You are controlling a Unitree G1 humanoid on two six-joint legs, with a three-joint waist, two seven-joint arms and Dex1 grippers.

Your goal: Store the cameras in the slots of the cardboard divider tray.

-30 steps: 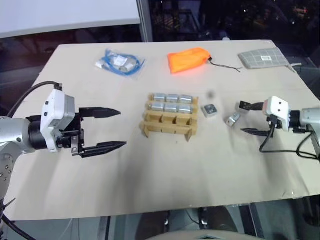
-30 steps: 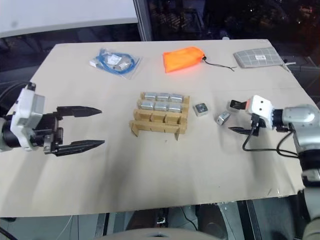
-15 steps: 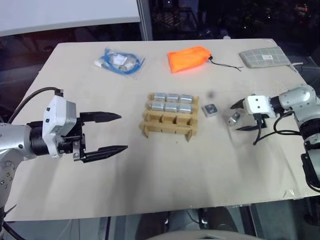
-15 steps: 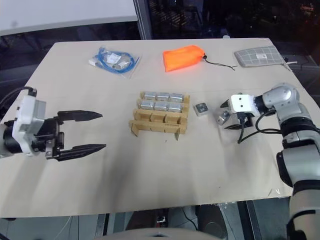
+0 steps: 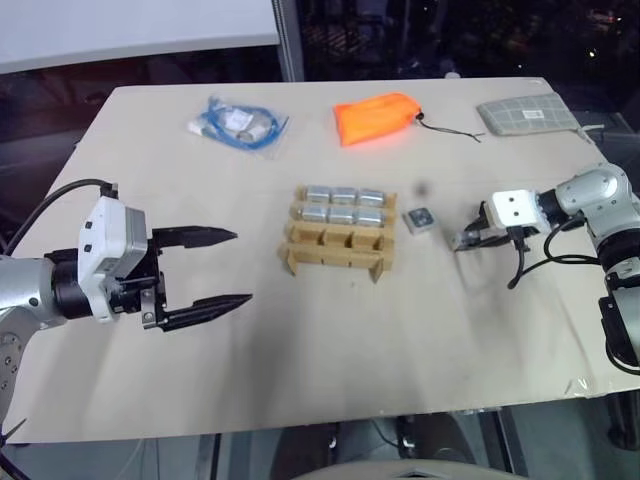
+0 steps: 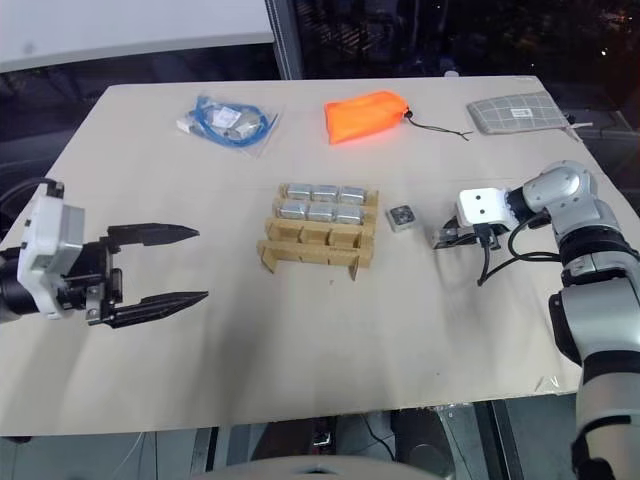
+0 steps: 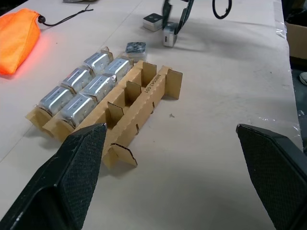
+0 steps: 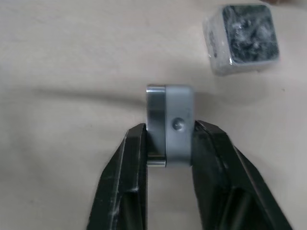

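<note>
While the left gripper (image 5: 225,268) gapes wide, 1 camera (image 8: 170,125) pinched between the right gripper (image 8: 169,136) fingers.

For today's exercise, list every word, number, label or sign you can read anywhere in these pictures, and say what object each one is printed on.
Cardboard tray: a short dark code printed along one strip, too small to read with certainty.
Grey checked pad at the table's far right corner: a white label, too small to read.
Bag of blue cable: white packets inside, with no print that can be made out.
Cameras, orange pouch: no text that can be made out.
</note>
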